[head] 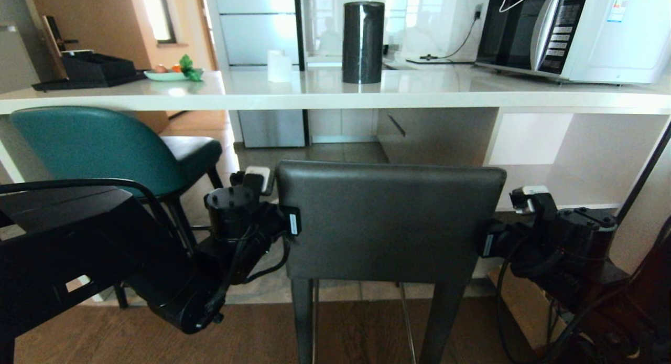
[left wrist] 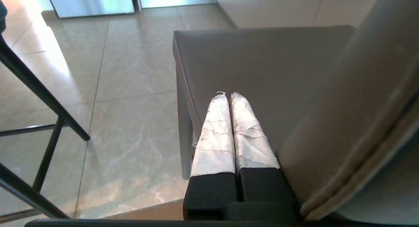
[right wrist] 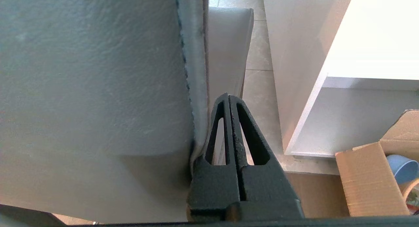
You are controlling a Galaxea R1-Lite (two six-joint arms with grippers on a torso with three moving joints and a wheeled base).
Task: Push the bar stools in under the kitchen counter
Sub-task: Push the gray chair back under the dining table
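Both tools closed, empty — left tool (left wrist: pixel 228 95) and right tool (right wrist: pixel 229 96) flank the grey stool's backrest (head: pixel 388 217).

No readable text; only a blurred blue label (head: pixel 621 6) on the microwave (head: pixel 592 31), far right.

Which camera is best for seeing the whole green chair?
The head view. It shows the teal stool with its curved backrest, seat and thin black legs, standing at the kitchen counter. The left wrist view catches only some thin black legs at its edge. The right wrist view shows none of it, only the grey stool.
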